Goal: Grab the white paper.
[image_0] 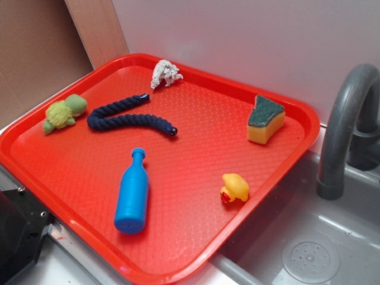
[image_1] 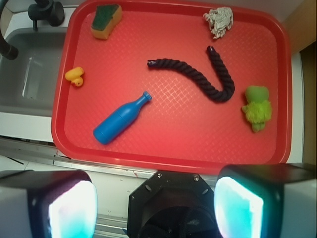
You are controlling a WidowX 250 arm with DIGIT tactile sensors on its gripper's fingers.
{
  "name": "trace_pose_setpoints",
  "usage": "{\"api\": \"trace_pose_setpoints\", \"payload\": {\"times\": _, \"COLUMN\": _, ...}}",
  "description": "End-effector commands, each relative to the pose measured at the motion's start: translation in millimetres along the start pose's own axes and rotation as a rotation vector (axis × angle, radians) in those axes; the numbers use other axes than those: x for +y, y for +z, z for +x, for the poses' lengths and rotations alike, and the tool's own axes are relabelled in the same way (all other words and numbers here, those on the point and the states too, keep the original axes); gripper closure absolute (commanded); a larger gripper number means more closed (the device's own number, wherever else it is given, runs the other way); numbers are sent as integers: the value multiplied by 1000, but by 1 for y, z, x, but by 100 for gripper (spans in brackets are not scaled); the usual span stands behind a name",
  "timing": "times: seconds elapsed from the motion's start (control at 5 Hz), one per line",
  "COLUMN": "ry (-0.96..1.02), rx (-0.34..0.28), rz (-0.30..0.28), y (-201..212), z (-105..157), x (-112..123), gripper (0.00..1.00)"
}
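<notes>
Jaws wide apart, empty, parked off the tray's near edge; grasp not started.

Gripper (image_1: 156,203) with two pale-padded fingers (image_1: 69,208) hovers high over the tray's near side, well apart from everything, likely to keep the whole red plastic tray (image_1: 163,153) in view. Crumpled off-white paper wad (image_1: 219,21) sits at the far rim, just beyond the dark braided rope (image_1: 208,79), clear of it; fuzzy green turtle toy (image_1: 257,109) to one side; blue plastic bottle (image_1: 120,119) nearer.
</notes>
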State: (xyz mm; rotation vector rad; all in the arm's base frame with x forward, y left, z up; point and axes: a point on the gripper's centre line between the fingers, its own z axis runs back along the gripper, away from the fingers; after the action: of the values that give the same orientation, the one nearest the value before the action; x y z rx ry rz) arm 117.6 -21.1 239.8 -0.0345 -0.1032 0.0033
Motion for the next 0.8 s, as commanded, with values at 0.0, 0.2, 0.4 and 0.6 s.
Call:
{"api": "trace_pose_setpoints", "payload": {"times": 0.0, "ry": 87, "rx": -95, "rz": 25, "y": -20, "z": 52, "x": 19, "gripper": 0}}
{"api": "trace_pose_setpoints", "payload": {"times": 0.2, "ry": 178, "rx": -192, "rz": 84, "y": -36, "z": 88, "x": 52, "gripper": 0}}
{"api": "trace_pose_setpoints", "payload": {"times": 0.4, "ry": 226, "rx": -219, "rz": 137, "y": -58, "z": 107, "x": 79, "gripper": 0}}
{"api": "trace_pose_setpoints", "payload": {"times": 0.6, "ry": 268, "rx": -187, "rz": 195, "y": -92, "z": 134, "x": 95, "gripper": 0}}
